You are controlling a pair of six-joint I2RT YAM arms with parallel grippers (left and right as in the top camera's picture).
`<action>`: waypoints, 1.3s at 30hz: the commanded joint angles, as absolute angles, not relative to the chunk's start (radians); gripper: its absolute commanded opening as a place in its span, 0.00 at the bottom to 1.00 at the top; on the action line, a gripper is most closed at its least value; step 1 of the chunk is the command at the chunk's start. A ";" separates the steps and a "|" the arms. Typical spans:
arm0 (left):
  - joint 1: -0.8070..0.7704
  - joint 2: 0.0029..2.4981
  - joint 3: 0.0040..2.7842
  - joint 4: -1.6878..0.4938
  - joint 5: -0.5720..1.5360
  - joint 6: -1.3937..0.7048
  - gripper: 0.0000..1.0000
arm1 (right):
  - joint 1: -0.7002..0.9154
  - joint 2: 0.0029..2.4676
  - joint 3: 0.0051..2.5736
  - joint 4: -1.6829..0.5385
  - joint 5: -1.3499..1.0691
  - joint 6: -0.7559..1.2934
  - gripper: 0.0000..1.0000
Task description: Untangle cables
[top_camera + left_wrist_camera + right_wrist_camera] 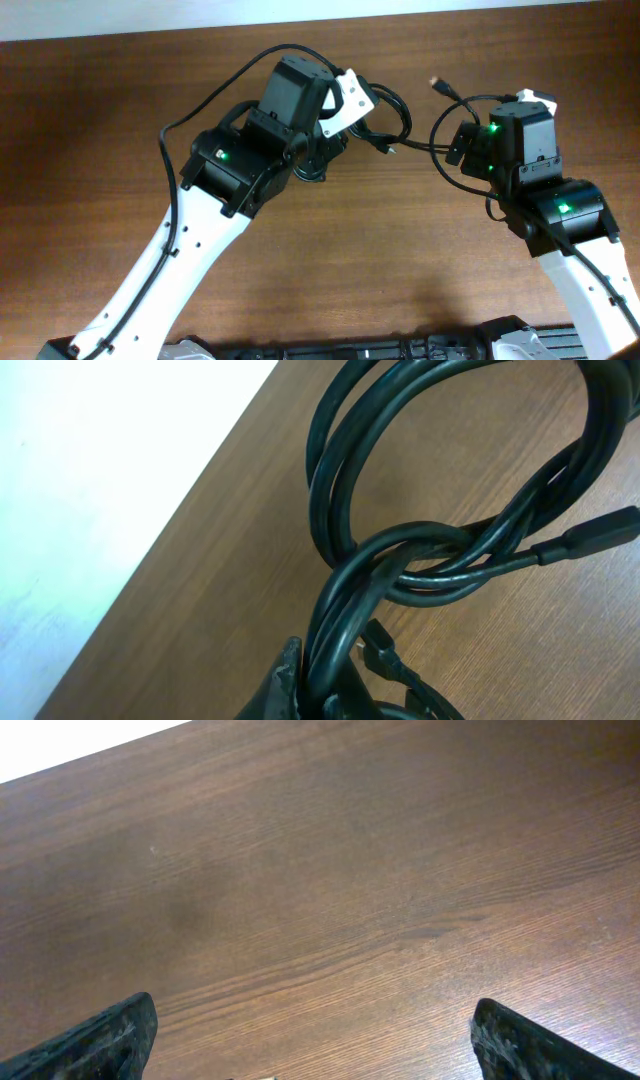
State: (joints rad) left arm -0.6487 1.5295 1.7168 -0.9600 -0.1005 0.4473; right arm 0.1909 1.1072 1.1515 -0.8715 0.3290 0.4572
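Near the far edge of the bench (100,80), the left end effector (318,695) pinches the looped black cables (400,550). The right end effector (320,1048), spread and empty, should likely take the free plug (600,530) and draw it slowly through the crossing.

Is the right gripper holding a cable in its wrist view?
No: the right gripper stands wide open, with only bare table between its fingers.
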 commanded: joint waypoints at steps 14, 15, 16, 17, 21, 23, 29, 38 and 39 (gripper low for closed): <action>-0.644 1.507 1.736 -0.951 -0.423 0.226 0.00 | 0.193 1.104 1.148 -0.830 0.271 0.561 0.99; -0.644 1.509 1.736 -0.951 -0.423 0.210 0.00 | 0.193 1.104 1.148 -0.803 0.214 0.541 0.99; -0.644 1.510 1.736 -0.951 -0.421 0.193 0.00 | 0.193 1.104 1.148 -0.779 0.165 0.511 0.99; -0.644 1.513 1.736 -0.951 -0.404 0.191 0.00 | 0.193 1.104 1.148 -0.747 0.100 0.465 0.99; -0.644 1.528 1.736 -0.952 -0.385 0.191 0.00 | 0.193 1.103 1.148 -0.675 -0.066 0.383 0.99; -0.644 1.529 1.736 -0.950 -0.386 0.191 0.00 | 0.193 1.097 1.148 -0.646 -0.146 0.345 0.99; -0.645 1.530 1.736 -0.937 -0.385 0.191 0.00 | 0.193 1.086 1.148 -0.561 -0.368 0.261 0.99; -0.606 1.530 1.736 -0.883 -0.392 0.036 0.00 | 0.168 1.086 1.148 -0.625 -0.348 0.215 0.99; -0.599 1.530 1.736 -0.872 -0.390 0.022 0.00 | 0.163 1.086 1.148 -0.641 -0.348 0.170 0.99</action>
